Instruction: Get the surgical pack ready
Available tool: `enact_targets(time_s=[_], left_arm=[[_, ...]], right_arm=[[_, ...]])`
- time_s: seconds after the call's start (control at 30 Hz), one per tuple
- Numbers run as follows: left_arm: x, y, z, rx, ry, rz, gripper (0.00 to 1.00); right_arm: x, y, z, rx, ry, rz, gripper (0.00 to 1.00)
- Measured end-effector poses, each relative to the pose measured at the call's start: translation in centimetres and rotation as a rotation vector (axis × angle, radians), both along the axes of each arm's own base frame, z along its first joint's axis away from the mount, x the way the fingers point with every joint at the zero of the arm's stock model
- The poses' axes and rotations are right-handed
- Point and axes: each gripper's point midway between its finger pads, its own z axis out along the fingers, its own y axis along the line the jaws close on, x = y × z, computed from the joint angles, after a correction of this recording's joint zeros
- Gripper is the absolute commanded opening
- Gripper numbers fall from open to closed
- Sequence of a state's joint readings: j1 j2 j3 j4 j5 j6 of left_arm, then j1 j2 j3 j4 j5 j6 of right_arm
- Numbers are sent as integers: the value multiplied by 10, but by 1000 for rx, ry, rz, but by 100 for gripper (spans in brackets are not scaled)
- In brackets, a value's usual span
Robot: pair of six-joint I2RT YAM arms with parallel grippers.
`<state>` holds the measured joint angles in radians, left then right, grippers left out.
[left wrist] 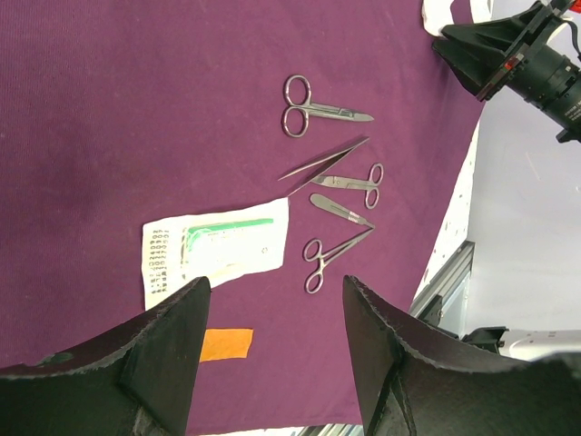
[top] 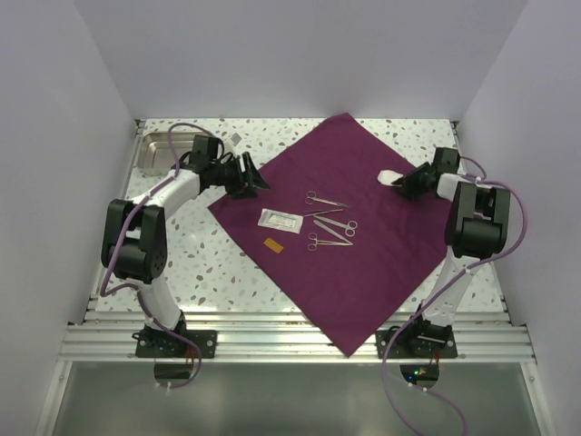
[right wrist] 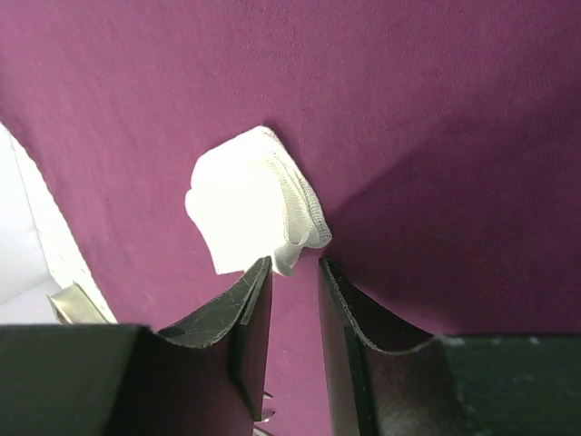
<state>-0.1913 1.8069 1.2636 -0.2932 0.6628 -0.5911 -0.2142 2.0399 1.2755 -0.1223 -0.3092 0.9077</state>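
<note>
The surgical pack (top: pixel 363 272) is a deep purple cloth spread flat as a diamond across the table; it also fills the wrist views (left wrist: pixel 136 109) (right wrist: pixel 408 109). On it lie scissors (top: pixel 320 199) (left wrist: pixel 313 107), tweezers (left wrist: pixel 322 159), forceps (top: pixel 327 240) (left wrist: pixel 331 254), a white sachet (top: pixel 280 220) (left wrist: pixel 218 247) and an orange tag (top: pixel 274 246) (left wrist: pixel 225 344). A white gauze pad (top: pixel 388 176) (right wrist: pixel 245 204) rests near the cloth's right corner. My right gripper (top: pixel 399 182) (right wrist: pixel 292 263) stands just to the right of it, jaws slightly apart, the gauze's edge at their tips. My left gripper (top: pixel 254 177) (left wrist: pixel 277 286) hovers open over the cloth's left corner, holding nothing.
A shallow metal tray (top: pixel 154 150) sits at the back left of the speckled tabletop. White walls close in on three sides. An aluminium rail (top: pixel 290 341) runs along the near edge, and the cloth's front corner drapes over it.
</note>
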Motion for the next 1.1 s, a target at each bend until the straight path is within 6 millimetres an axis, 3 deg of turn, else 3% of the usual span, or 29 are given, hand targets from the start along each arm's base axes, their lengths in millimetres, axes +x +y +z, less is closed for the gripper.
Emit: enact_targets(time_s=[0.8,0.9,1.03,1.1], left_arm=[[-4,1,-5,4,9,-6,64],[-4,1,-5,4,11,-6,63],[-5,1,-6,5,13,-6,64],[-5,1,-6,5,14,-6,64]], right_arm=[[17,-12,1,-4,-58,-23,29],[22,-13,0,-4,-64,-22,24],[23,-13,-3,-3,-59,-20,3],[22,-12,-4,-3,-55,-18,0]])
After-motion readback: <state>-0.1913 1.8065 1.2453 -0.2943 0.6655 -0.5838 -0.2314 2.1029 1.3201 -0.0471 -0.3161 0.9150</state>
